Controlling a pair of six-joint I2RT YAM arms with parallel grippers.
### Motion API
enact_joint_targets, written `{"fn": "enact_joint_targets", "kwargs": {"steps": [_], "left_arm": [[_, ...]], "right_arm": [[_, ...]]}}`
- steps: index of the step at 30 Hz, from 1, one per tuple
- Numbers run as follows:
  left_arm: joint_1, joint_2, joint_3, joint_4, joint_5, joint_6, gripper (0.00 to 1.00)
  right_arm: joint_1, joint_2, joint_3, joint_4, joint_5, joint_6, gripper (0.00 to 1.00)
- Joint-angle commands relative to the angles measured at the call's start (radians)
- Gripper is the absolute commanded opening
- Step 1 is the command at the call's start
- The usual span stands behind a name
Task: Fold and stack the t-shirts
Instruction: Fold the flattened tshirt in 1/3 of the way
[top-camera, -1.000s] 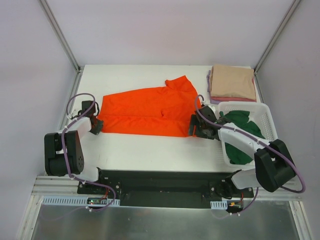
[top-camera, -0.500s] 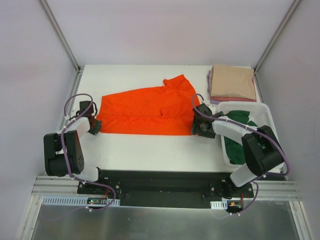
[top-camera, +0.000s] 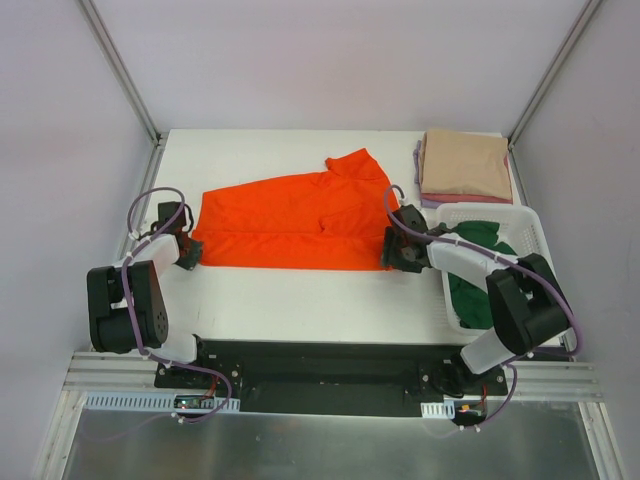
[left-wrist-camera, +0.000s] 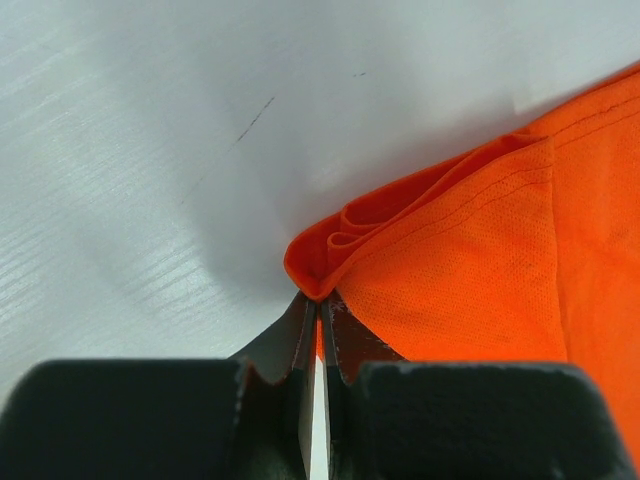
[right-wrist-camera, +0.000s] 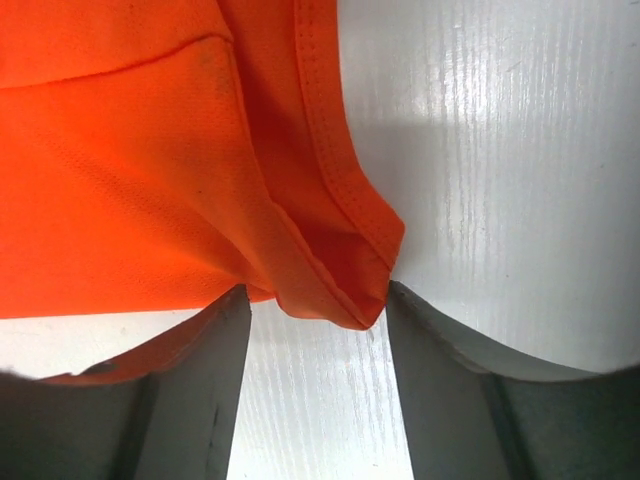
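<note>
The left gripper (left-wrist-camera: 318, 305) is clamped on the near left corner of the orange t-shirt (top-camera: 290, 220), with several layers of hem pinched between jaws pressed almost together. That hold is best kept firm and low, so that the cloth is not dragged askew. At the other end, the right gripper (right-wrist-camera: 317, 295) is set astride the near right corner with its fingers apart. A folded hem lies in the gap, not yet pinched. Every layer there should be caught before anything is lifted, and both corners then raised together and level.

The shirt is spread lengthwise across the middle of the table (top-camera: 300, 300). It is bright orange and fine-meshed, with a sleeve pointing to the far side and a crease near the middle. Further right, a dark green t-shirt (top-camera: 480, 240) is heaped in the white basket (top-camera: 535, 240), and beyond it a beige t-shirt (top-camera: 462, 165) lies folded at the far right corner
</note>
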Motion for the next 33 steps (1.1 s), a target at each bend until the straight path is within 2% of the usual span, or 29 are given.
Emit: {"fn": "enact_joint_targets", "kwargs": {"steps": [1, 2, 5, 8, 10, 11, 14, 18, 26, 33], "left_arm": [[0.013, -0.001, -0.014, -0.052, 0.0, 0.021, 0.0], [0.013, -0.001, -0.015, -0.05, -0.003, 0.018, 0.0], [0.012, 0.001, -0.014, -0.05, -0.002, 0.021, 0.0], [0.013, -0.004, -0.011, -0.05, 0.0, 0.021, 0.0], [0.013, -0.018, 0.002, -0.049, 0.018, 0.048, 0.0], [0.013, -0.03, 0.009, -0.049, 0.024, 0.062, 0.0], [0.012, -0.117, 0.028, -0.052, 0.026, 0.088, 0.0], [0.013, -0.335, 0.064, -0.052, 0.055, 0.133, 0.0], [0.012, -0.695, 0.244, -0.059, 0.08, 0.159, 0.0], [0.013, -0.772, 0.495, -0.081, 0.124, 0.182, 0.0]], "right_arm": [[-0.021, 0.031, 0.007, 0.014, 0.008, 0.038, 0.56], [-0.032, 0.039, 0.005, 0.019, 0.008, 0.052, 0.54], [-0.049, 0.054, -0.002, 0.034, -0.009, 0.066, 0.38], [-0.054, 0.06, -0.007, 0.064, -0.003, 0.064, 0.14], [-0.061, 0.057, 0.005, 0.071, -0.009, 0.055, 0.03], [-0.066, 0.05, 0.016, 0.071, -0.018, 0.047, 0.0], [-0.069, -0.01, 0.048, 0.072, -0.014, 0.011, 0.0], [-0.069, -0.149, 0.12, 0.039, 0.017, -0.051, 0.0], [-0.069, -0.494, 0.303, -0.079, 0.092, -0.183, 0.0], [-0.069, -0.645, 0.542, -0.185, 0.066, -0.273, 0.0]]}}
